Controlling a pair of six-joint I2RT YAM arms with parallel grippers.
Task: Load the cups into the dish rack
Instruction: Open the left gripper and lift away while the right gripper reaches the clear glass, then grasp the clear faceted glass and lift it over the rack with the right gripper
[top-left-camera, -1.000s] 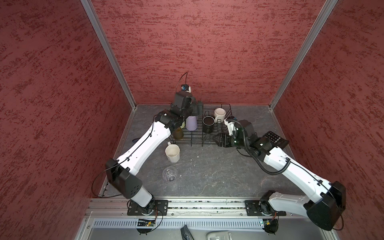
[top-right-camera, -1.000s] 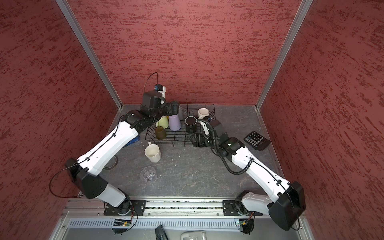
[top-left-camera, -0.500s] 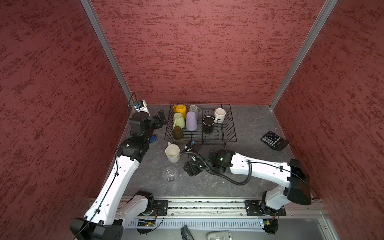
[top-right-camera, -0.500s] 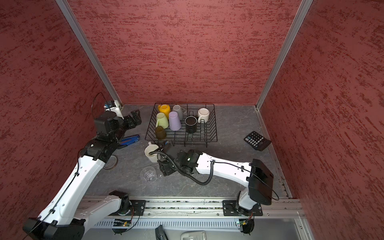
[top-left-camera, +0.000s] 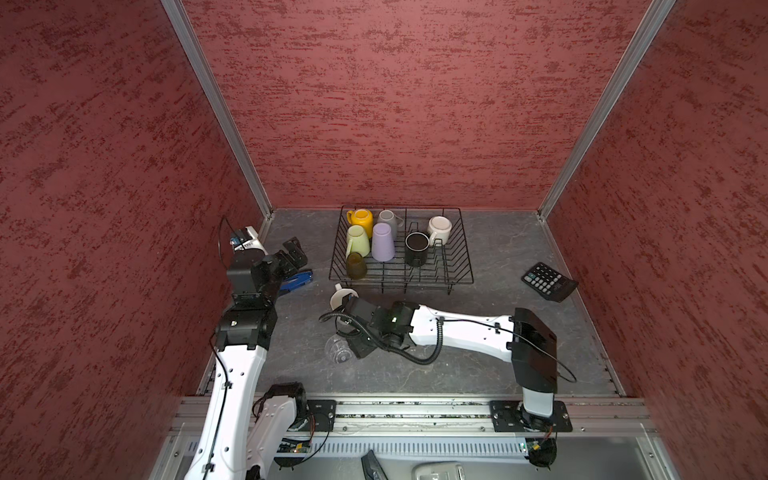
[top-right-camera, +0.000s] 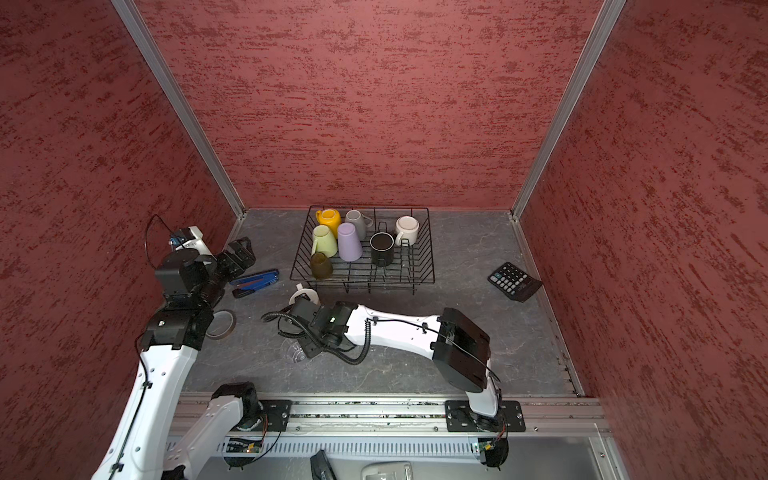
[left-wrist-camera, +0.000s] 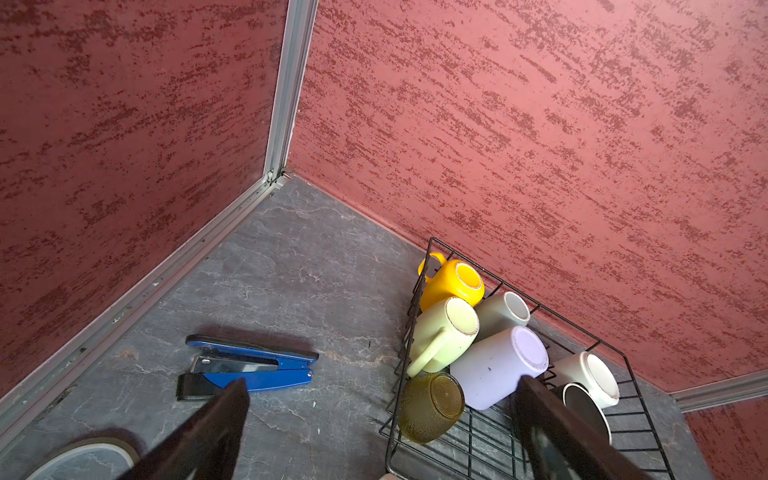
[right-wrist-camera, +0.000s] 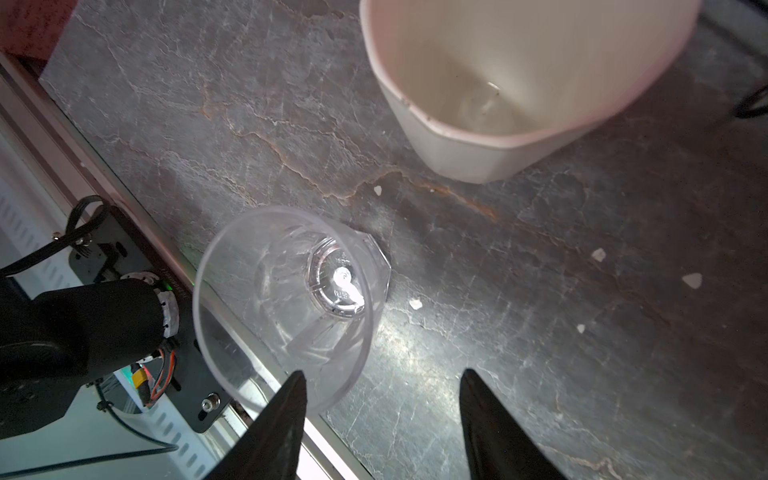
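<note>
The black wire dish rack (top-left-camera: 466, 266) (top-right-camera: 430, 266) (left-wrist-camera: 648, 415) stands at the back. In it are yellow (top-left-camera: 360, 219), grey (top-left-camera: 388, 219), pale green (top-left-camera: 358, 242) and black (top-left-camera: 416, 248) mugs, a white mug (top-left-camera: 439, 229), a lilac tumbler (top-left-camera: 382, 243) and an olive-brown glass (top-left-camera: 356, 266) (left-wrist-camera: 430, 407). On the table stand a white faceted mug (top-left-camera: 340, 293) (right-wrist-camera: 498, 104) and a clear glass (top-left-camera: 336, 352) (top-right-camera: 295, 354) (right-wrist-camera: 291, 299). My right gripper (top-left-camera: 348, 332) (right-wrist-camera: 382, 372) hovers open beside the glass; one fingertip (right-wrist-camera: 291, 399) overlaps its rim and bare table lies between the jaws. My left gripper (top-left-camera: 297, 251) (left-wrist-camera: 382, 384) is open and empty, left of the rack.
A blue stapler (top-left-camera: 297, 282) (left-wrist-camera: 249, 365) lies under my left gripper. A tape roll (top-right-camera: 220, 324) (left-wrist-camera: 83, 457) lies by the left arm. A black calculator (top-left-camera: 548, 281) sits at the right wall. The metal front rail (top-left-camera: 415, 409) borders the table.
Both arms have left the rack. The left arm drew back to the left wall. The right arm swung down to the clear glass and its jaws have narrowed.
</note>
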